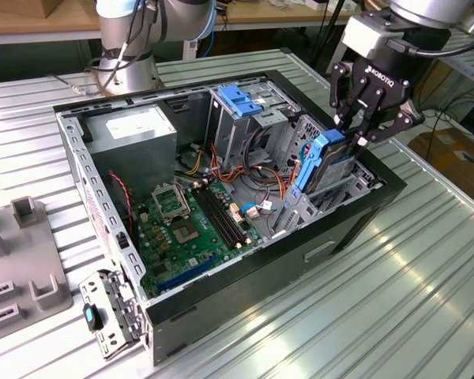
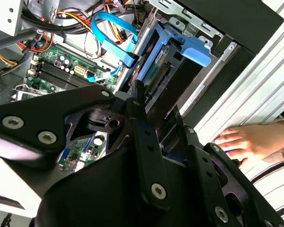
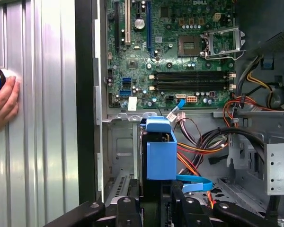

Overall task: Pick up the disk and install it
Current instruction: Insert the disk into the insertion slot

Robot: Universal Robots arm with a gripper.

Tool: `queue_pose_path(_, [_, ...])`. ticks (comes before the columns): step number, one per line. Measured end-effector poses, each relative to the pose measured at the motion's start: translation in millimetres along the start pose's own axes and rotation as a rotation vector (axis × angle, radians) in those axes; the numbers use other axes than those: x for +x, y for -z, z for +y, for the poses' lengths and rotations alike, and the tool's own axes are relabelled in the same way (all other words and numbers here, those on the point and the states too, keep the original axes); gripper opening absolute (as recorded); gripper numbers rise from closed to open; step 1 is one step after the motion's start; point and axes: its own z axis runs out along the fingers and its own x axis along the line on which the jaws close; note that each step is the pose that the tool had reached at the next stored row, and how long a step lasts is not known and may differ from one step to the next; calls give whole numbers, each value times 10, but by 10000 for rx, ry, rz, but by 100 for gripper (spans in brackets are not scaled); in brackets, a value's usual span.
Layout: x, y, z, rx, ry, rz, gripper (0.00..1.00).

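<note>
The gripper (image 1: 354, 136) is closed narrow on the upper end of the disk (image 1: 325, 166). The disk hangs directly below it, partly inside the drive bay at the front corner of the open computer case (image 1: 355, 229). In the first wrist view the blue frame of the disk (image 3: 160, 156) comes out from between the two fingers.

I judge the disk to be rather heavy for its size and fully stiff, so it will not bend in the grip. Its metal faces look smooth and could slip, and the inner parts are sensitive to a knock. The two broad sides near the upper end look like a good place to hold, away from the circuit board side and from the thin blue tab (image 2: 194, 47), which is only plastic.

The disk stands on its edge and not flat. Its long axis runs from the gripper steeply down into the bay with a small lean, the tab end up near the fingers. The blue-framed edge faces the motherboard (image 1: 189, 229), which lies far below the gripper and to one side.

A person's hand (image 2: 246, 139) rests on the desk (image 1: 426, 260), outside the case and apart from the gripper.
</note>
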Motion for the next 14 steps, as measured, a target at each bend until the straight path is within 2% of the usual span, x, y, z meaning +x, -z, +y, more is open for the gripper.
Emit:
queue_pose_path(3, [-2,-57,0,1,0,35,35])
queue_pose_path(14, [-7,-188,-2,1,0,39,35])
